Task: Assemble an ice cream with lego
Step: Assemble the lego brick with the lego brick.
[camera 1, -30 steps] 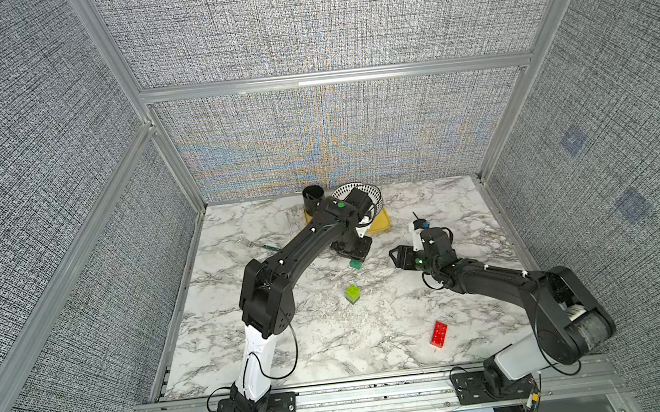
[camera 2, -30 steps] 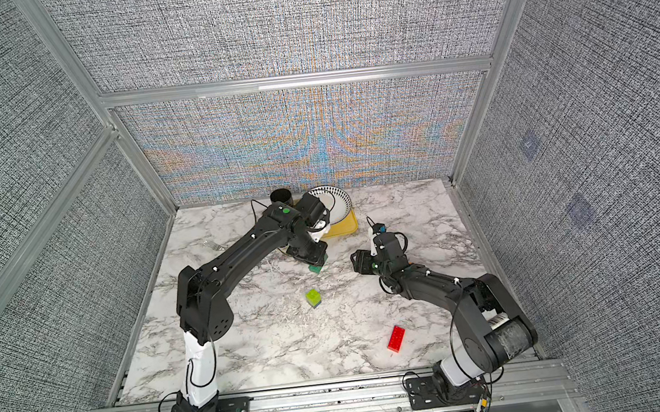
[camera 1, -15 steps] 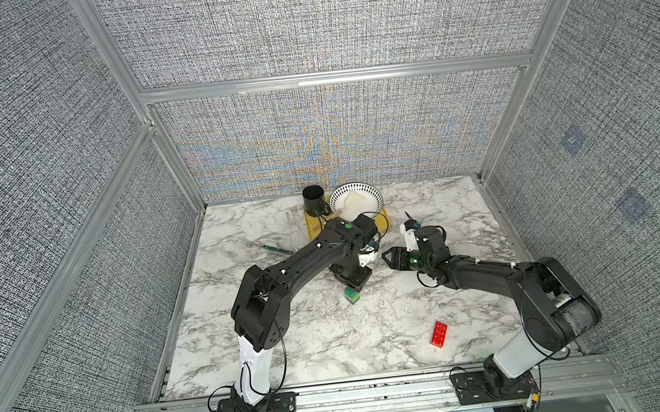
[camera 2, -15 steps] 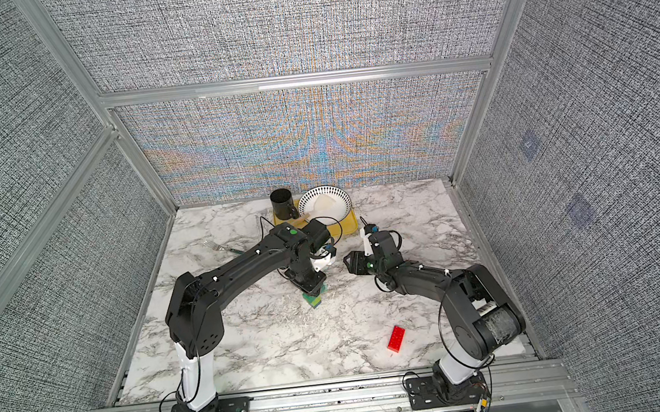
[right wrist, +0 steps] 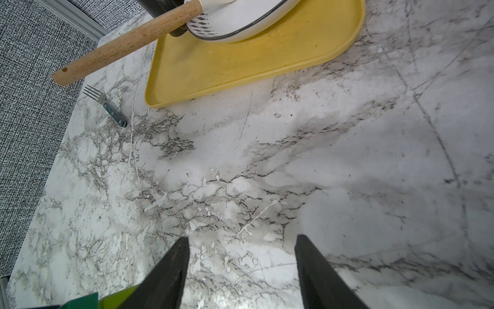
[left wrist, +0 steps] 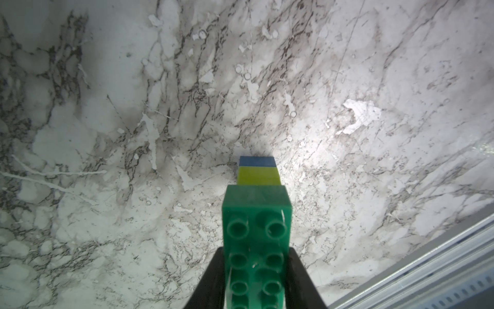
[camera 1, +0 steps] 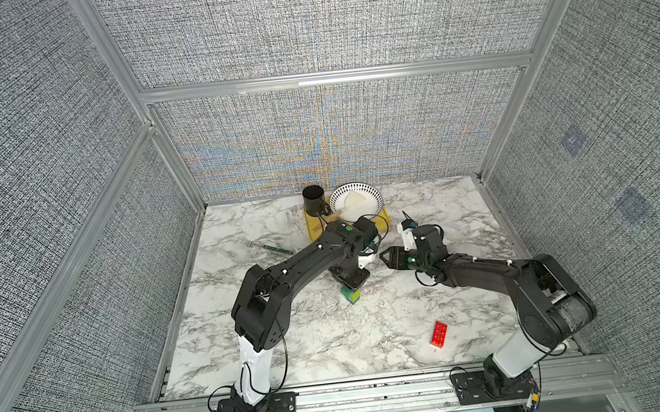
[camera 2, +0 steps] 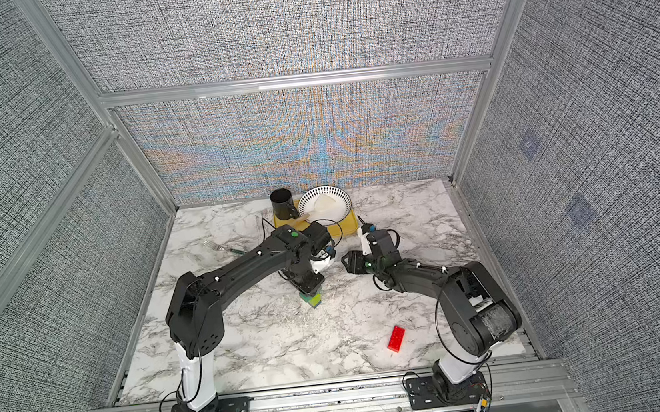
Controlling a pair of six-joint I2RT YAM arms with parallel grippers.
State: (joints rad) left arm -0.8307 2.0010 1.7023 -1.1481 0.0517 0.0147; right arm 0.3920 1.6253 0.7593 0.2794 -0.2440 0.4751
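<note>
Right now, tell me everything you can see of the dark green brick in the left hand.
The dark green brick is glossy moulded plastic, lightly scratched, with two columns of round hollow studs facing the wrist camera. At least six studs show before it runs out of view. The left hand is shut on its long sides between black fingers. Its free end sits over a lime-green brick stacked on a blue brick on the marble table. Whether it is pressed on, I cannot tell.

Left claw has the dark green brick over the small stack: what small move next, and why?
Probably press the dark green brick straight down. The left claw grips it directly above the lime-green brick and blue brick; whether it is fully seated I cannot tell.
</note>
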